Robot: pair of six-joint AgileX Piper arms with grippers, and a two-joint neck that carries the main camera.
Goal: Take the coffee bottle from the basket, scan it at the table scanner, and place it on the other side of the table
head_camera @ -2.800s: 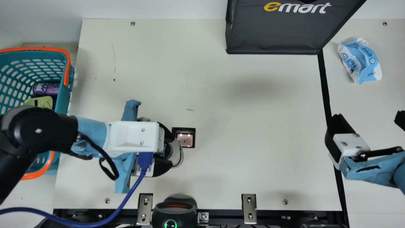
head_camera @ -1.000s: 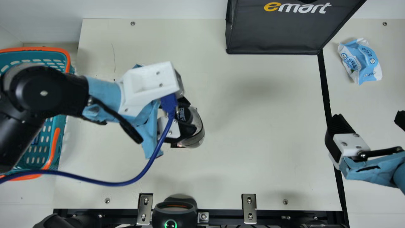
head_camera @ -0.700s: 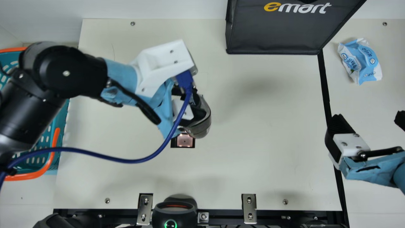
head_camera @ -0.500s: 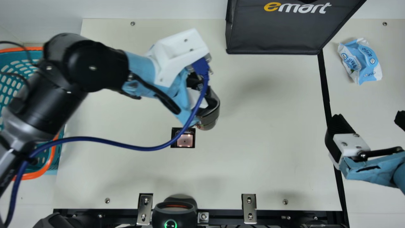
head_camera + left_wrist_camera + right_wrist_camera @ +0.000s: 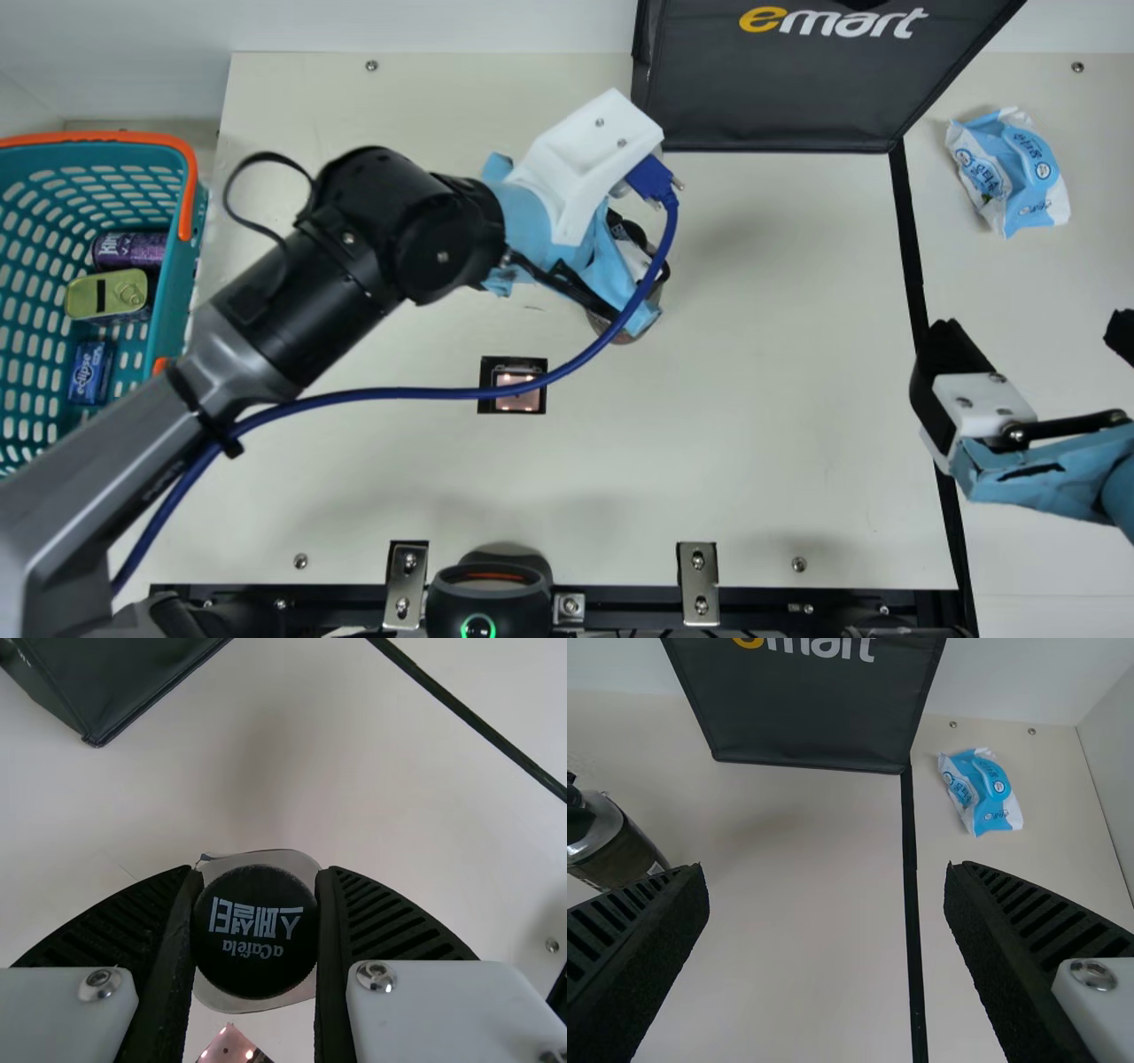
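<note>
The coffee bottle (image 5: 254, 935) is clamped between both fingers of the left gripper (image 5: 620, 270), beyond the scanner (image 5: 518, 402); whether its base touches the table (image 5: 753, 443), I cannot tell. In the main view, the black bag's (image 5: 780, 89) corner lies close to the left wrist, and a blue cable (image 5: 354, 395) crosses over the scanner. A broad cream stretch separates bottle from black strip (image 5: 908, 230). The right gripper (image 5: 1032, 332) is spread wide, holding nothing, by that strip. Farther out are a blue-and-white packet (image 5: 1010, 173), the teal basket (image 5: 106, 136) with goods inside, and a white wall (image 5: 443, 25).
</note>
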